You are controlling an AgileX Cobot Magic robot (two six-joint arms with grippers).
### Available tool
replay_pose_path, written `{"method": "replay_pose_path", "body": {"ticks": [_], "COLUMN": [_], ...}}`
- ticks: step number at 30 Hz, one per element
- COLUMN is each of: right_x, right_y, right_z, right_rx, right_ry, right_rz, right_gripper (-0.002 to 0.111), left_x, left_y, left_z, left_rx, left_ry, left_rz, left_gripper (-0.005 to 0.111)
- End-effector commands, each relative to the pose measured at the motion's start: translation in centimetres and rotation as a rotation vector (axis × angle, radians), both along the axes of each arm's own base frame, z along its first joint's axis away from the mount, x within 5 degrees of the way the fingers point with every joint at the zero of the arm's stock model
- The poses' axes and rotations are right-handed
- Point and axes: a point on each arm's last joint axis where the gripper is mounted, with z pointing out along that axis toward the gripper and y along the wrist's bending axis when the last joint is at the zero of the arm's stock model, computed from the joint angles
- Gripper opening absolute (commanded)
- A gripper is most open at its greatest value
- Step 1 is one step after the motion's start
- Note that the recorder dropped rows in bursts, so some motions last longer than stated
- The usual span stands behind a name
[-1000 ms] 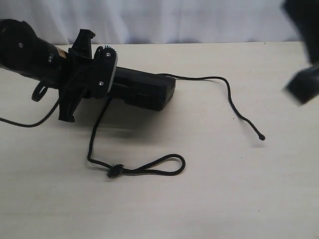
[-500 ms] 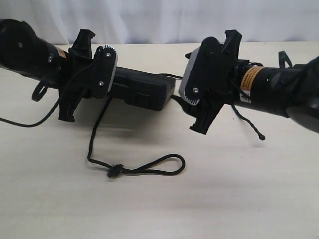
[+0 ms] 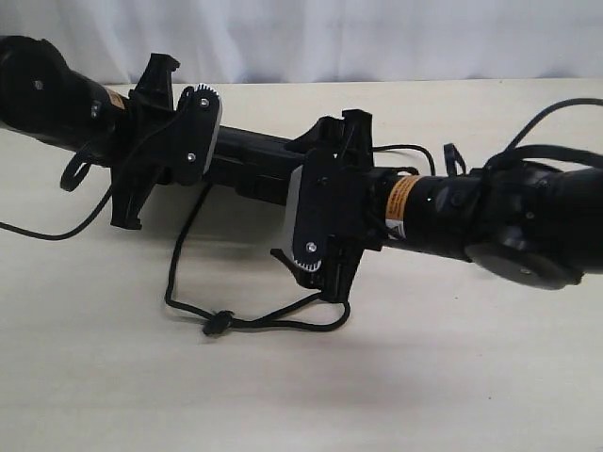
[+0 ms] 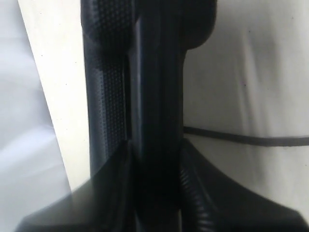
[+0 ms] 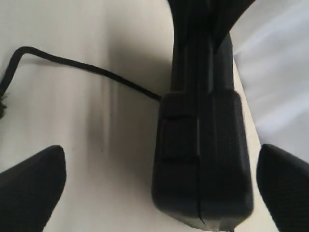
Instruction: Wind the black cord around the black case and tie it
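Note:
The black case [image 3: 256, 153] is held up over the back of the table, and my left gripper [image 3: 209, 141] is shut on its left end. Seen from the left wrist, the case's edge [image 4: 154, 72] fills the gap between the closed fingers [image 4: 195, 183]. My right gripper [image 3: 316, 184] stands open around the case's right end [image 5: 203, 159], its fingers [image 5: 34, 188] wide apart and clear of the case. The black cord [image 3: 179, 264] drops from under the case to a knot [image 3: 217, 323] and a loop [image 3: 316, 318]. Its knobbed tip is hidden behind the right arm.
The pale wooden table [image 3: 113, 377] has a white curtain [image 3: 330, 38] behind its far edge. A thin black cable [image 3: 47, 231] trails off the left arm across the table. The right arm [image 3: 490, 212] stretches over the right half.
The right arm has swept in from the right edge to the case's right end, covering the cord's tip. The left gripper, case, knot and loop have not moved.

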Motion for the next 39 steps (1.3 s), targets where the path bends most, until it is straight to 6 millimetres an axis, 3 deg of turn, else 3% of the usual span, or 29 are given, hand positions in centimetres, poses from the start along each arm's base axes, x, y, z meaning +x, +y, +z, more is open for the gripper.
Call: {"method": "replay_pose_path", "body": {"ticks": [1, 6, 11, 18, 22, 26, 28, 34, 39], "right_x": [1.0, 2.4, 2.9, 4.3, 4.3, 4.4, 4.4, 4.5, 4.5], "right_y": [0.6, 0.2, 0.2, 1.2, 1.4, 1.1, 1.1, 0.9, 0.8], "right_z": [-1.0, -1.9, -3.5, -3.0, -3.2, -3.9, -4.0, -4.0, -4.0], "right_rx": [0.042, 0.009, -0.066, 0.011, 0.015, 0.015, 0.005, 0.033, 0.063], "right_ry": [-0.074, -0.166, -0.190, -0.183, -0.179, -0.129, -0.116, -0.092, -0.065], "right_rz": [-0.005, -0.106, -0.099, -0.136, -0.138, -0.184, -0.183, -0.229, -0.264], "right_gripper": [0.110, 0.110, 0.110, 0.107, 0.083, 0.036, 0.005, 0.004, 0.004], "left_x": [0.2, 0.1, 0.1, 0.1, 0.1, 0.1, 0.1, 0.0, -1.0], "left_y": [-0.2, -0.2, -0.2, -0.2, -0.2, -0.2, -0.2, -0.2, 0.2], "left_z": [1.0, 0.9, 0.9, 0.9, 0.9, 0.9, 0.9, 0.9, 3.7], "left_rx": [-0.017, -0.015, -0.016, -0.015, -0.016, -0.017, -0.023, -0.021, -0.018], "left_ry": [-0.060, -0.053, -0.056, -0.053, -0.055, -0.053, -0.048, -0.037, -0.121], "left_rz": [0.005, 0.003, 0.004, 0.003, 0.004, 0.005, 0.011, 0.009, -0.009], "left_gripper": [0.000, 0.000, 0.000, 0.000, 0.000, 0.003, 0.011, 0.043, 0.050]}}
